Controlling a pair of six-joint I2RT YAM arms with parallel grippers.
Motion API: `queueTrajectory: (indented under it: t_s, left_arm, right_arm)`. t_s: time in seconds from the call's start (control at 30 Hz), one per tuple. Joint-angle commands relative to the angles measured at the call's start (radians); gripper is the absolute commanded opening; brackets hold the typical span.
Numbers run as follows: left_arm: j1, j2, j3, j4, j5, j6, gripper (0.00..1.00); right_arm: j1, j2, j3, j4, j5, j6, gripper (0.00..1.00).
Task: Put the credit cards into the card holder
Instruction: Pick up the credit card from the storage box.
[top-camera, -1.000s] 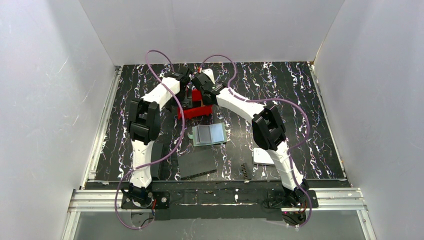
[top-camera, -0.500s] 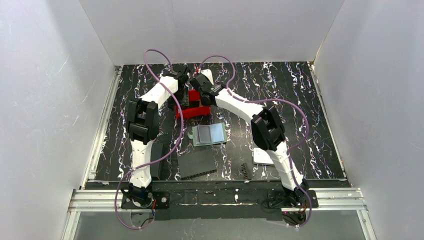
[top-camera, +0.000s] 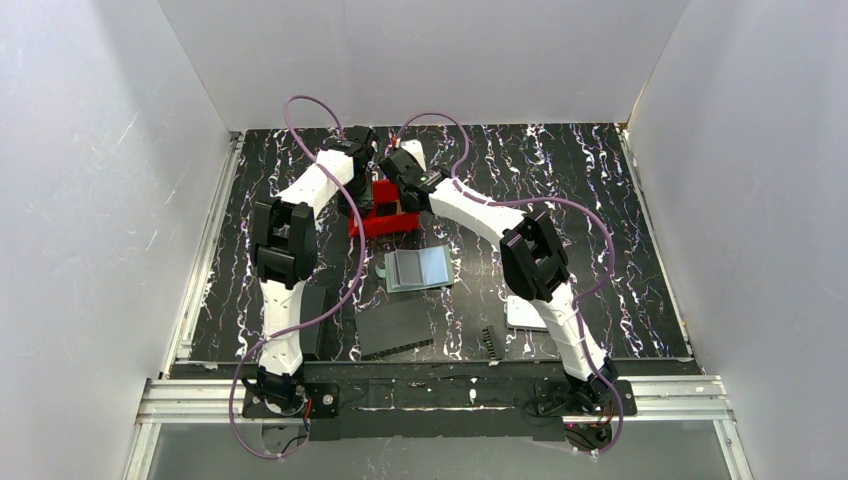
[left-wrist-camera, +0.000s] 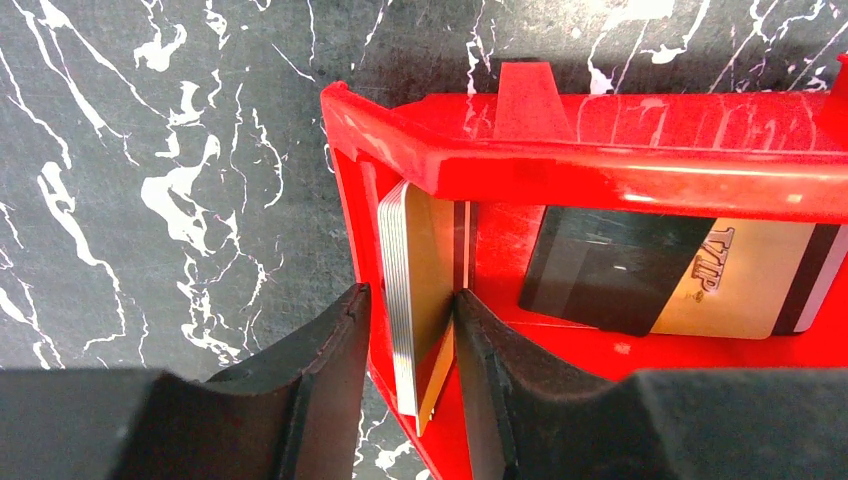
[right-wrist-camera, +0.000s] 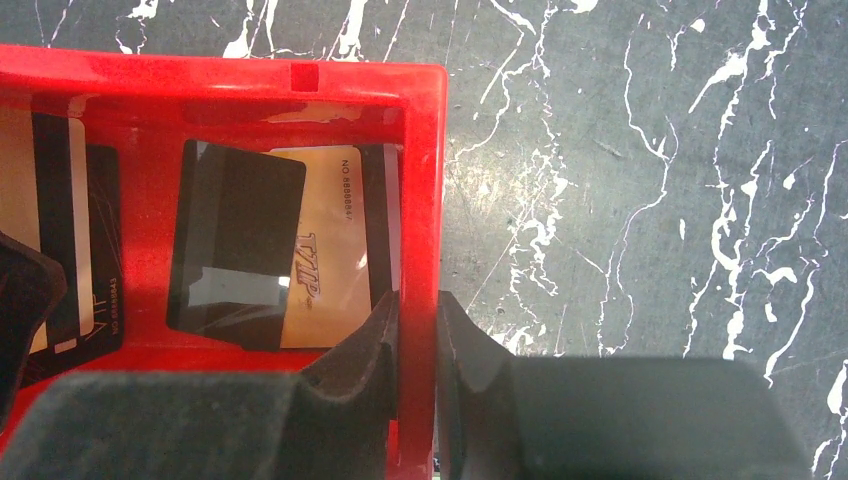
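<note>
At the far middle of the table (top-camera: 600, 200), both arms meet over the red bin (top-camera: 385, 222). The relation that matters is at its left wall, where a stack of credit cards (left-wrist-camera: 420, 250) stands on edge, flat against the inside of that wall. Its long edges run along the wall and its faces are parallel to the finger pads. The left gripper (left-wrist-camera: 408, 310) straddles the wall, one finger outside the bin and the other inside against the outermost card, so its jaws look closed on wall and stack together. The right gripper (right-wrist-camera: 418, 305) pinches the opposite wall between its fingers, apparently steadying the bin. A gold card (right-wrist-camera: 330, 270) lies flat on the bin floor, with a black card (right-wrist-camera: 235, 240) partly over it. The card holder (top-camera: 418, 268) lies open on the table just on the near side of the bin, a little toward the right arm. I judge the stack must rise clear of the wall before it travels back toward the holder — and the left arm is the one placed for that.
</note>
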Motion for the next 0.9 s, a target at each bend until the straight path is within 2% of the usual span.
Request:
queueTrajectory:
  t_s: [0.0, 0.27, 0.47, 0.87]
  left_arm:
    - [0.027, -0.079, 0.029, -0.057, -0.081, 0.035, 0.35]
    - [0.028, -0.086, 0.042, -0.073, -0.097, 0.054, 0.34]
    - [0.029, -0.088, 0.040, -0.076, -0.089, 0.057, 0.23]
    - [0.029, -0.119, 0.048, -0.096, -0.086, 0.077, 0.17]
  right_arm:
    - [-0.016, 0.018, 0.040, -0.044, 0.080, -0.041, 0.01]
    - [-0.016, 0.023, 0.045, -0.049, 0.078, -0.042, 0.01]
    - [-0.016, 0.024, 0.044, -0.052, 0.080, -0.045, 0.01]
    - [-0.016, 0.029, 0.043, -0.055, 0.084, -0.049, 0.01]
